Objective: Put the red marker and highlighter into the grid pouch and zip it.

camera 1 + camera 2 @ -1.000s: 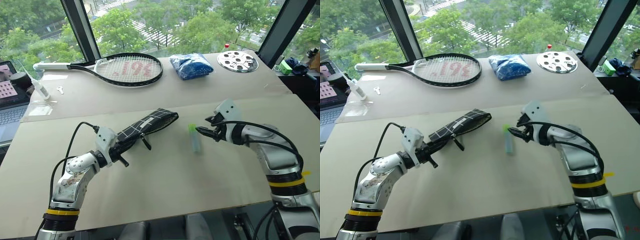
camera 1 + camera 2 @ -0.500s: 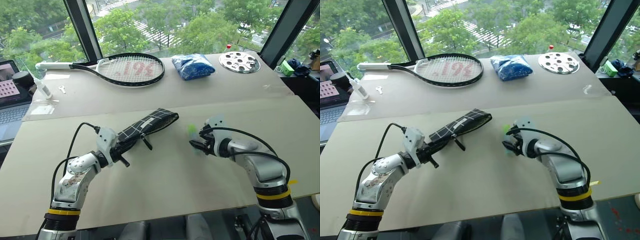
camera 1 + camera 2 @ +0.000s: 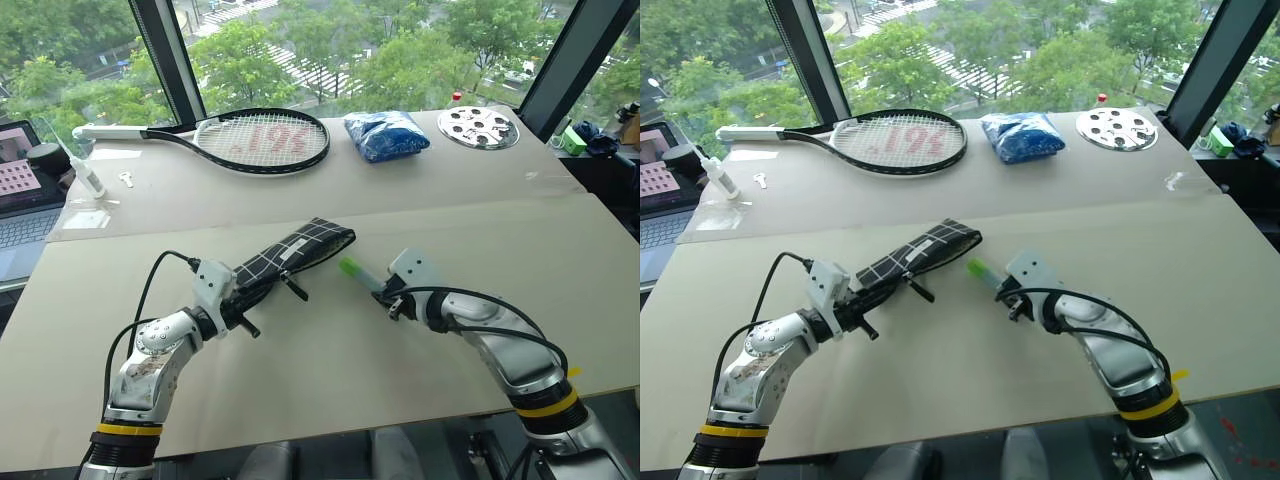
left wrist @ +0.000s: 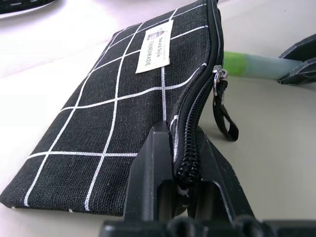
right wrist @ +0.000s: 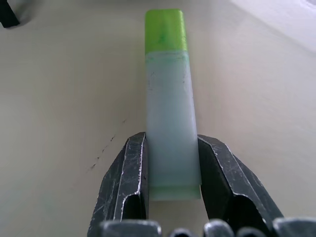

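Right wrist view: right claw [image 5: 170, 173] clamps highlighter [image 5: 169, 108]; left wrist view: left claw [image 4: 180, 163] pinched on grid pouch [image 4: 123, 113] zipper edge.

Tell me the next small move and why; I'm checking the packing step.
Probably carry the highlighter, gripped at its pale end by the right gripper, green cap first toward the open zipper edge of the grid pouch. The left gripper already pinches that edge, and the cap points toward it.
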